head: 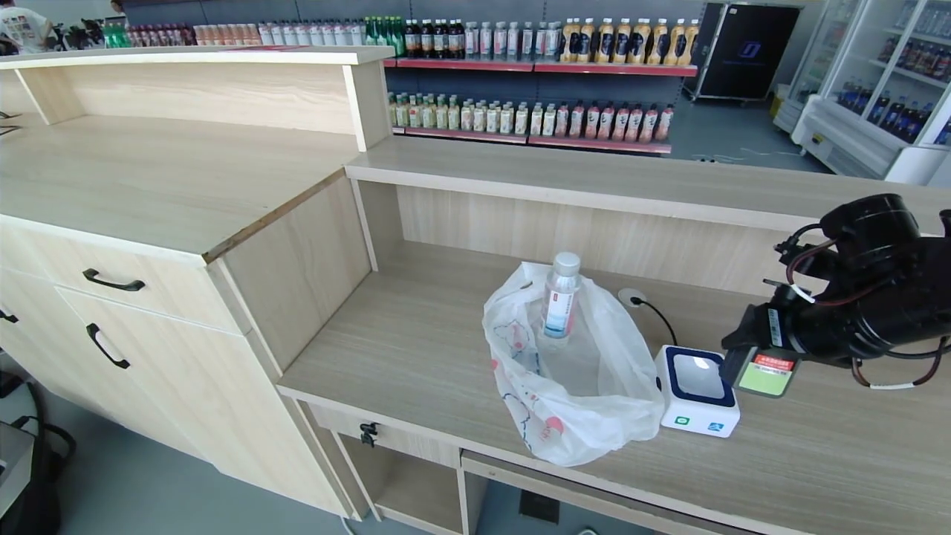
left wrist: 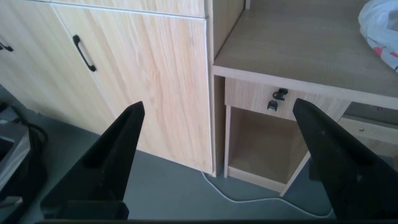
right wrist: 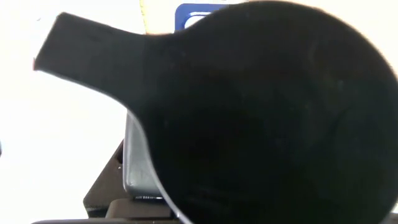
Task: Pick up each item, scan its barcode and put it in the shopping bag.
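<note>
The right gripper (head: pixel 743 365) was pinched on a small item (head: pixel 767 375) with a green face and a red band across its top. It held the item just beside the scanner (head: pixel 697 390), on that box's right, a little above the counter (head: pixel 416 349). The item's labelled face tipped upward and toward the robot; its shape was too hidden by the gripper to tell the long axis. In the right wrist view a dark round form covered most of the picture, with a blue edge of the scanner above it.

The shopping bag (head: pixel 587 401) - thin white plastic, mouth slumped open - lay just left of the scanner, touching it. A clear bottle (head: pixel 559 301) with a white cap stood upright inside the bag, long axis vertical, cap up.

The left gripper (left wrist: pixel 217 112) hung with its fingers (left wrist: pixel 118 155) spread wide, holding nothing, higher than the counter top, facing the pale cabinet door (left wrist: pixel 155 81) and the grey floor.

The counter was light wood-grain with a raised back ledge; a black cable (head: pixel 657 312) ran from a port in it to the scanner. A taller drawer unit (head: pixel 111 282) stood to the left. Beyond - red-edged shelves (head: pixel 535 67) of bottled drinks and a glass-fronted cooler (head: pixel 877 82).
</note>
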Robot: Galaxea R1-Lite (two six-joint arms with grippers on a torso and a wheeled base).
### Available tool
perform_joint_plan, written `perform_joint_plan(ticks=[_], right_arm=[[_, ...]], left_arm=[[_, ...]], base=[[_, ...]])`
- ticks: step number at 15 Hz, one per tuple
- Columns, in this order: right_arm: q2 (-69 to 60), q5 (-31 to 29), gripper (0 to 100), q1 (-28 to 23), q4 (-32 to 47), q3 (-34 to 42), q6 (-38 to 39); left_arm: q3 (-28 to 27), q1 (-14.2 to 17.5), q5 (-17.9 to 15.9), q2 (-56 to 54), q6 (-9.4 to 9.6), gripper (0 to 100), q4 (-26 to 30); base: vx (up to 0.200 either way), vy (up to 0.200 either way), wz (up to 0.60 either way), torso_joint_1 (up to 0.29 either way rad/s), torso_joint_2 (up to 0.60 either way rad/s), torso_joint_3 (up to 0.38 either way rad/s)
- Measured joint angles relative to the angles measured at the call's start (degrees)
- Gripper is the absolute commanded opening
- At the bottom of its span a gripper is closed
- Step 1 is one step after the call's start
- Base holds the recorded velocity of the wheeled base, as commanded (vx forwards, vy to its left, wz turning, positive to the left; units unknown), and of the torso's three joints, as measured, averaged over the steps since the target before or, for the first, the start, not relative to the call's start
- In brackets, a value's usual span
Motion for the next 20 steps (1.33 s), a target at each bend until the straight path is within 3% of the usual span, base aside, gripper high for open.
perform_joint_plan(ticks=[8, 20], right_arm=[[4.3, -6.3, 0, 2.5, -0.3, -2.3, -0.1], [10.0, -6.4, 0, 6.1, -3.1, -6.6, 1.0]], left_arm=[[0.0, 0.0, 0.0, 0.0, -0.02, 100, 0.0], [0.0, 0.0, 0.0, 0.0, 0.00, 100, 0.0]], base=[[0.000, 0.000, 0.00, 0.000, 0.00, 0.000], [0.000, 0.000, 0.00, 0.000, 0.00, 0.000]])
